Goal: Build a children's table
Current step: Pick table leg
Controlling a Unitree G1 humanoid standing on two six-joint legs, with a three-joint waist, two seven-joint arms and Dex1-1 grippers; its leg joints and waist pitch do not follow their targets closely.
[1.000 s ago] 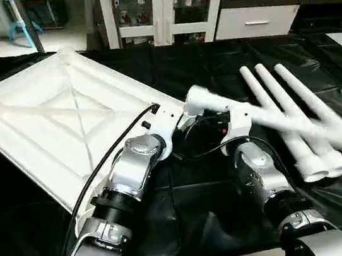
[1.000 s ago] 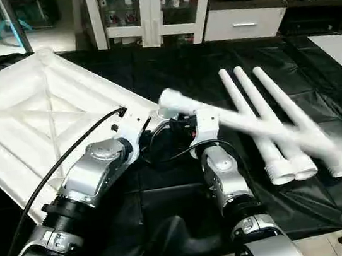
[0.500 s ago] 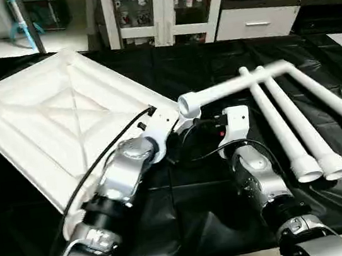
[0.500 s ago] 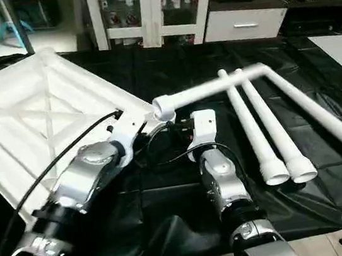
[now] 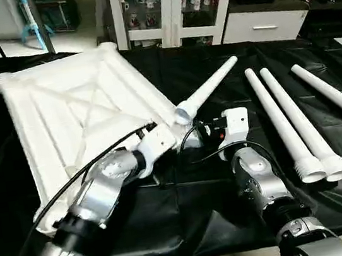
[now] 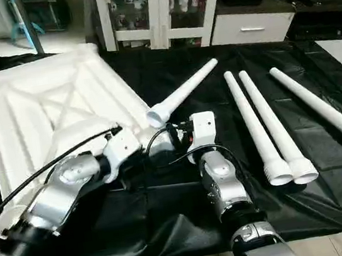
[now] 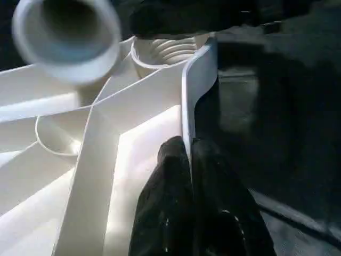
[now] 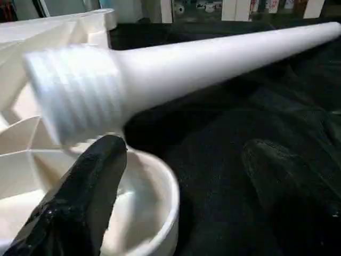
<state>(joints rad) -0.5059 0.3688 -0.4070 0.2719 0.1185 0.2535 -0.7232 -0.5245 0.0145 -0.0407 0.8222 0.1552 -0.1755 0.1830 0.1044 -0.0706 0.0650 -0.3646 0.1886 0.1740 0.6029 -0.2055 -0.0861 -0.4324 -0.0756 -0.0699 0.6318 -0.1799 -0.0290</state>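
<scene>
On tabletop (image 5: pixel 73 110), leg (image 5: pixel 207 88): plain white, unmarked.

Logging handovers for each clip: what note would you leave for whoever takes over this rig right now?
Left gripper: shut on the rim of the tabletop, near a corner socket.
Right gripper: open; the threaded end of one leg is just above that socket, beside one finger. I cannot tell whether it rests on the finger.
Tabletop lies underside up on the black cloth; three other legs lie to its right.
Done: no leg screwed in.
Left: seat and screw all four.
</scene>
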